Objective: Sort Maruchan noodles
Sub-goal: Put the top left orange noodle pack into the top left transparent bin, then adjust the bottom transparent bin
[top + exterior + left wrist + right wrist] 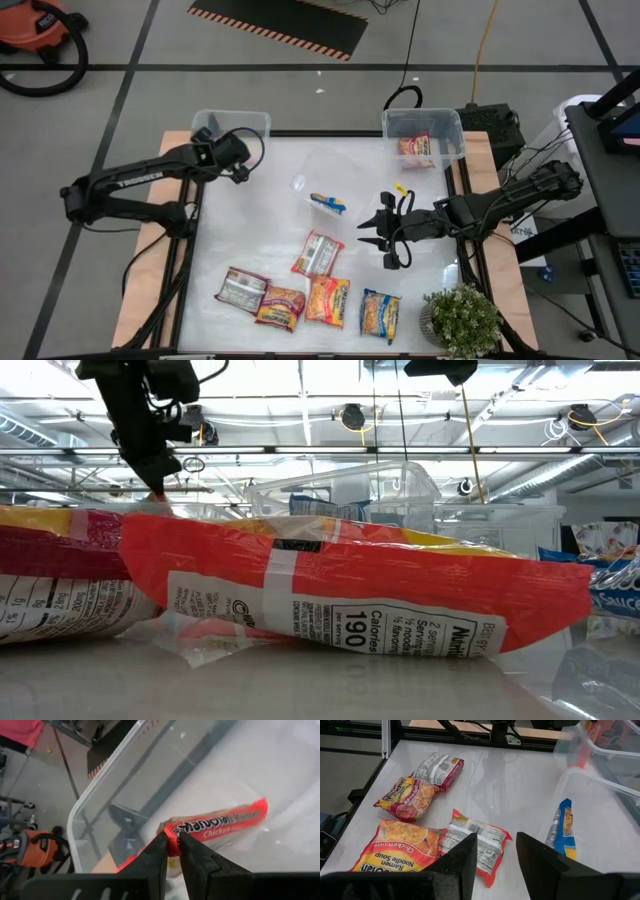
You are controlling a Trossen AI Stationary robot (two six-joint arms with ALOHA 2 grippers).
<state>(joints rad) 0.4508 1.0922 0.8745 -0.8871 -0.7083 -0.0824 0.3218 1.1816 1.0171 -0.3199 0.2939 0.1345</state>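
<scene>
**Left pincer nips an orange packet over the bin**

My left pincer (171,851) pinches the orange packet (220,822) by its thin end seam, inside the left clear bin (100,795). It seems light, slippery, brittle inside. My right pincer (495,857) hangs open, empty, above the bench (270,190).

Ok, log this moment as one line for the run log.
left gripper: over left bin, pinching orange packet | right gripper: open, above table packets | right bin: one packet inside

Orange packet (220,822) (white lettering); blue-yellow packet (561,827); red-pink packet (410,795).
</scene>
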